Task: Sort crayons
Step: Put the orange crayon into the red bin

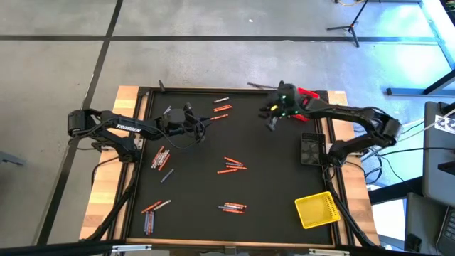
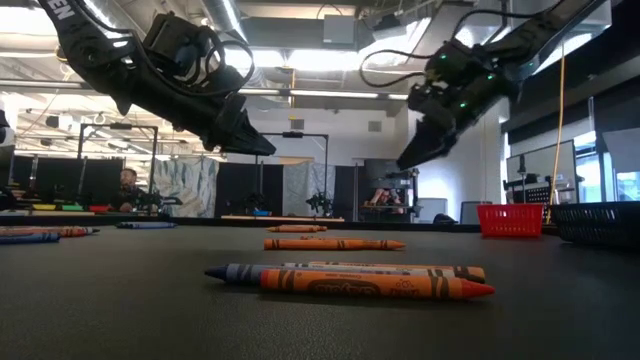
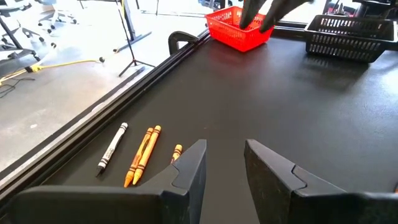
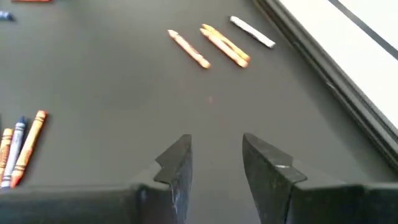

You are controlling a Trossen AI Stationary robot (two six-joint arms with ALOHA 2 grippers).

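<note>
Holding nothing, my right gripper (image 4: 214,165) hangs with its jaws a narrow gap apart over bare black mat near the far right corner of the tabletop (image 1: 270,163), just beside the red bin (image 1: 307,96). My left gripper (image 3: 224,168) is likewise empty, jaws parted by a narrow gap, raised above the mat near the far left part of the tabletop.

Ahead of my left fingers lie 3 crayons (image 3: 140,149) close to the far edge: a grey one and 2 orange ones side by side, with a 4th orange tip just showing beside my finger. My right wrist view shows the same cluster (image 4: 214,43) by the far edge, and another group of orange and blue crayons (image 4: 22,149) lies nearer the middle.

More crayons are scattered in small groups across the mat: one near the left edge (image 1: 160,158), one near the centre (image 1: 232,166), one toward the near edge (image 1: 232,208) and one at the near left corner (image 1: 151,213).

A black bin (image 1: 311,148) sits by the right edge, and a yellow bin (image 1: 318,208) sits at the near right corner.
</note>
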